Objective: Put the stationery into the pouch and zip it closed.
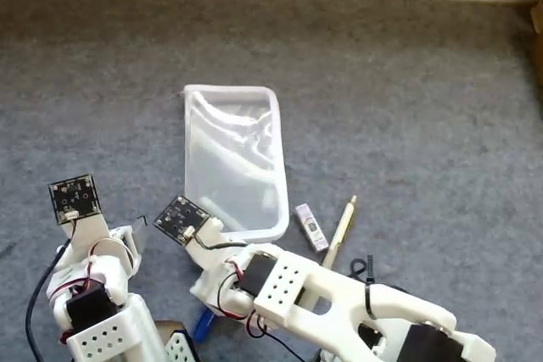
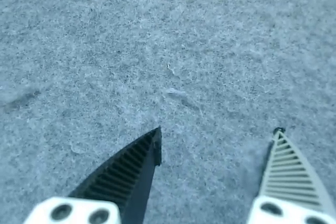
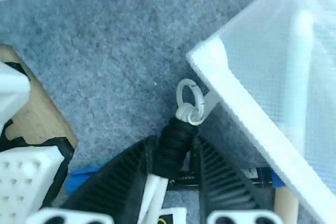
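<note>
The right gripper [image 3: 176, 139] held its jaws part open around the black cord pull [image 3: 172, 150]. The pull's white ring [image 3: 190, 100] sat just ahead of the fingertips, at the corner of the mesh pouch [image 3: 273, 72]. The left gripper [image 2: 218, 132] hung released, with grey carpet [image 2: 157, 35] between its jaws. A pen [image 1: 339, 233] lay to the right of the pouch.

Left arm [image 1: 102, 336], away from pouch [image 1: 233, 158]: wore white hole-dotted shell, black servo, red and black wires, black square board | left gripper [image 2: 218, 130]: bore one black ribbed finger, one white, on white screw-holed bases | right arm [image 1: 288, 290], beside pouch: matched in white, carried black board, red wires | right gripper [image 3: 175, 139]: bore dark ribbed fingers
</note>
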